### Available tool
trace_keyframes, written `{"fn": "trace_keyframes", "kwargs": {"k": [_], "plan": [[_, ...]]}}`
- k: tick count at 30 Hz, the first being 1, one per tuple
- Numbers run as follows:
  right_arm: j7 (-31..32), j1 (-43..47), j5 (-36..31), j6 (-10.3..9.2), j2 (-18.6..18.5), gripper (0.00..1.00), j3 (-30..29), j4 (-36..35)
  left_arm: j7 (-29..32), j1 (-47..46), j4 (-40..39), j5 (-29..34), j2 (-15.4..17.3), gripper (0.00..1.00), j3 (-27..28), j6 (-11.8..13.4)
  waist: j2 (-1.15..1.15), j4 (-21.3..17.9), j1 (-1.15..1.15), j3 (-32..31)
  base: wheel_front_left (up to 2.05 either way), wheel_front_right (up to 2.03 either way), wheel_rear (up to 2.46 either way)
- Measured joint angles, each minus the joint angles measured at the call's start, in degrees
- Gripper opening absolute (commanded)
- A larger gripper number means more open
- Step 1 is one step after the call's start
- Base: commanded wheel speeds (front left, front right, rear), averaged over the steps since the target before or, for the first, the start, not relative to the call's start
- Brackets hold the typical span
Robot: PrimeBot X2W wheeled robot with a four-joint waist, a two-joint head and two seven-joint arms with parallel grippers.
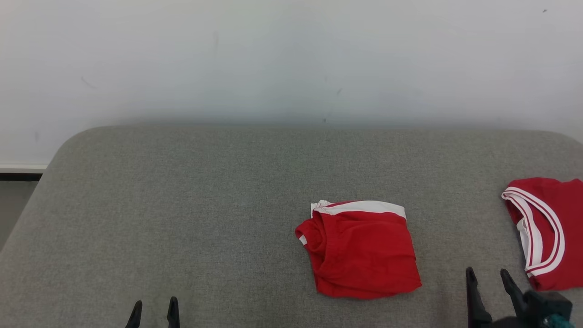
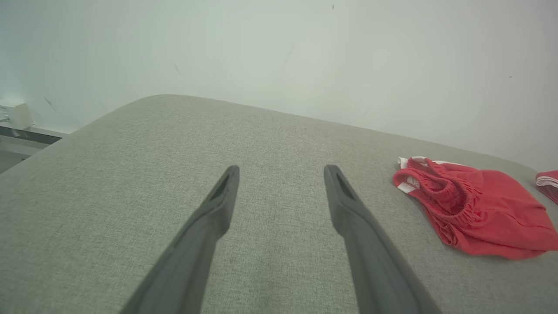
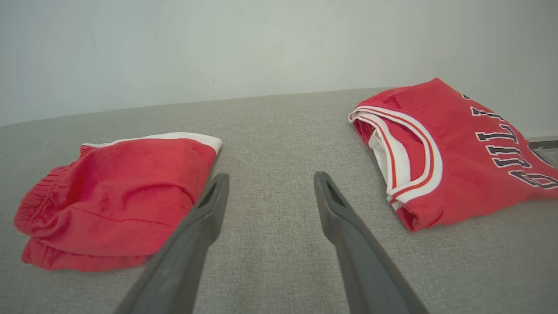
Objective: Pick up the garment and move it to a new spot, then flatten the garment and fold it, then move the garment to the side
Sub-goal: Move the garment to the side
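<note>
Grey woven fabric surface (image 1: pixel 182 205) meets a pale wall (image 1: pixel 291 54). Near left, the left gripper (image 1: pixel 155 301) hovers spread and empty. Right of centre lie folded red shorts with a white band (image 1: pixel 364 250), probably waiting to go aside. The right gripper (image 1: pixel 488 272), also spread, hangs between them and a folded red jersey (image 1: pixel 553 228).

One shorts (image 1: pixel 362 250), one jersey (image 1: pixel 553 214), two end effectors (image 1: pixel 155 303) (image 1: pixel 487 272).

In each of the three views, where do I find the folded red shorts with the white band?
Head view: shorts right of centre, on the grey cushion.
Left wrist view: shorts at the right side.
Right wrist view: shorts at the left side.
Shared landmark: the red jersey, lying right of the shorts in every view.
</note>
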Motion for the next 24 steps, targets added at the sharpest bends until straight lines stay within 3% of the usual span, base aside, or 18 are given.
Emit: {"fn": "trace_keyframes", "kwargs": {"k": [14,20,24], "plan": [[39.1,-19.7,2.6,0.0,0.0,1.0,0.9,2.1,0.0,-0.1,0.5,-1.4,0.0,1.0,-1.9,0.4,0.0,1.1,0.01,1.3,0.0,0.0,0.0],[47.8,-23.3,1.3,0.0,0.0,1.0,0.6,5.4,0.0,-0.8,0.3,-1.4,0.0,1.0,-2.3,0.4,0.01,2.9,0.01,2.3,0.0,0.0,0.0],[49.3,-24.8,-1.8,0.0,0.0,1.0,0.3,6.3,0.0,-1.4,0.3,-1.3,0.0,1.0,-2.2,0.3,0.01,3.8,0.01,4.0,0.0,0.0,0.0]]}}
